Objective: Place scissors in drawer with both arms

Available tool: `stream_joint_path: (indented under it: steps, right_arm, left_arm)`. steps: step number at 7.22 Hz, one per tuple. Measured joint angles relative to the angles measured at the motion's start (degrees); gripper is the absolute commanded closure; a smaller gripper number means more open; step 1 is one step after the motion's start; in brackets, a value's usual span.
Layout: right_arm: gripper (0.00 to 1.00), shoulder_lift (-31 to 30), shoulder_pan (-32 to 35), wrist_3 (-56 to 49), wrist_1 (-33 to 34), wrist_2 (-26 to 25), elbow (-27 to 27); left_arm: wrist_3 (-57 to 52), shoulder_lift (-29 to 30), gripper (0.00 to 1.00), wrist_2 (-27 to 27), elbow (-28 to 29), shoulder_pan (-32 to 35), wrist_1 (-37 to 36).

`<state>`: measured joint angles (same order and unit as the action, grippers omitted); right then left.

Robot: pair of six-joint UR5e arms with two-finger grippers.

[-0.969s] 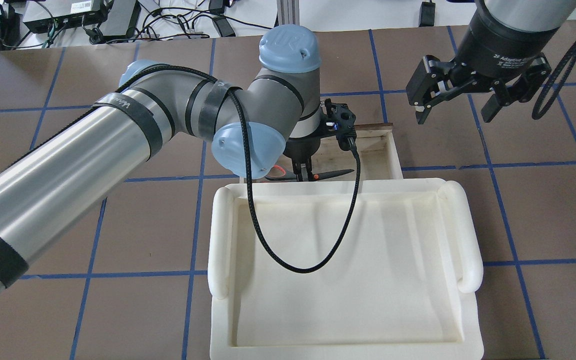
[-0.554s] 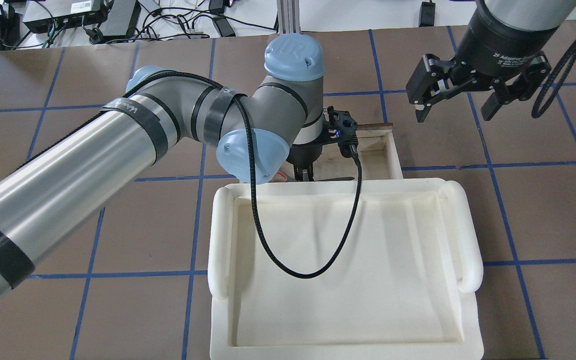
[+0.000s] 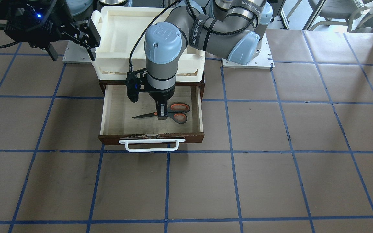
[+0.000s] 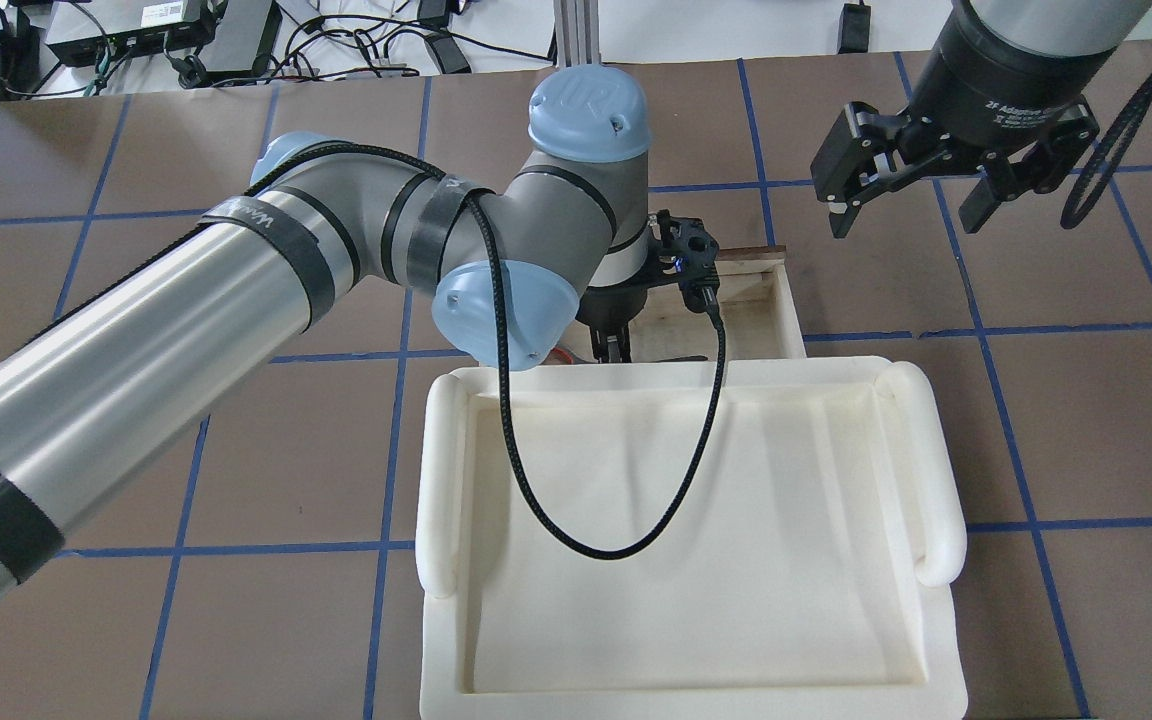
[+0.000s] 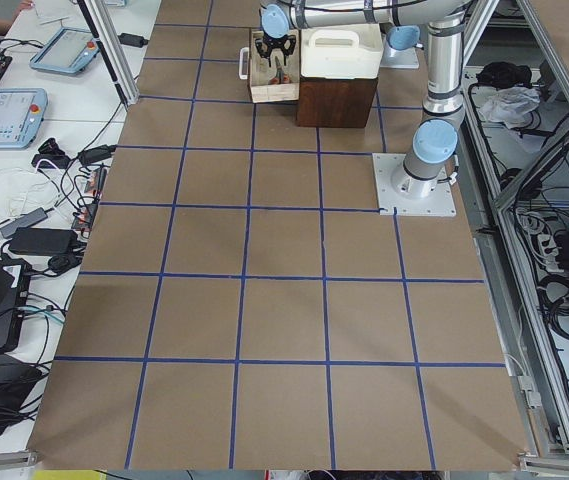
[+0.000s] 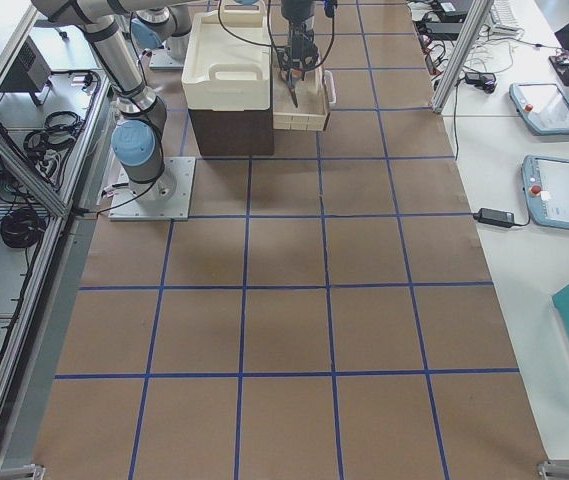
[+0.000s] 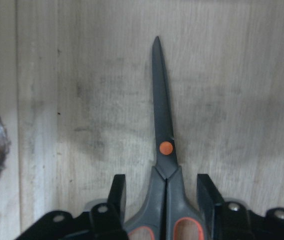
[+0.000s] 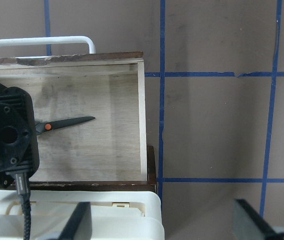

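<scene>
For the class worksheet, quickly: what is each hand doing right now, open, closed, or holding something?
Left hand: open, fingers either side of the scissors lying in the drawer, not gripping them.
Right hand: open, empty, off to the side.

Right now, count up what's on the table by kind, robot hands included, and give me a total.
Scissors: 1
Drawer: 1
Tray: 1
Robot hands, left hand and right hand: 2
Total: 5
</scene>
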<state>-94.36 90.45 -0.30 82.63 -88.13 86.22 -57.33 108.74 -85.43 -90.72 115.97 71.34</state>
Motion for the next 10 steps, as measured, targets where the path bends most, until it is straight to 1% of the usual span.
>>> stream_joint_path:
  steps: [2, 3, 5, 6, 7, 8, 9, 10]
  right_arm:
    - [0.0, 0.01, -0.01, 0.01, 0.19, 0.07, 0.0]
    - [0.0, 0.02, -0.01, -0.03, 0.19, 0.12, 0.0]
    - [0.0, 0.02, -0.04, -0.05, 0.16, 0.17, 0.0]
    - [0.0, 0.0, -0.07, -0.05, 0.14, 0.23, 0.02]
    - [0.0, -0.03, -0.08, -0.05, 0.11, 0.31, 0.05]
    - [0.0, -0.03, -0.09, -0.05, 0.1, 0.26, 0.07]
    - [0.0, -0.04, -0.12, 0.0, 0.14, 0.12, 0.08]
    - [0.0, -0.03, -0.15, 0.14, 0.15, 0.13, 0.08]
  left_arm:
    - [1.08, -2.4, 0.44, -0.47, 1.37, -1.0, 1.87]
    - [1.71, -4.09, 0.44, -0.57, 2.15, -3.43, 4.01]
    - [3.66, -8.6, 0.44, -0.14, 3.54, -12.77, 11.13]
    - [7.47, -10.72, 0.42, -0.05, 3.82, -17.3, 13.93]
    - [13.9, -12.76, 0.37, -0.28, 3.84, -20.73, 15.65]
    - [21.72, -14.6, 0.29, -0.78, 3.81, -22.69, 17.46]
    - [29.34, -16.22, 0.26, -1.08, 3.84, -23.52, 19.04]
    - [35.87, -17.72, 0.25, -1.97, 3.91, -23.84, 19.7]
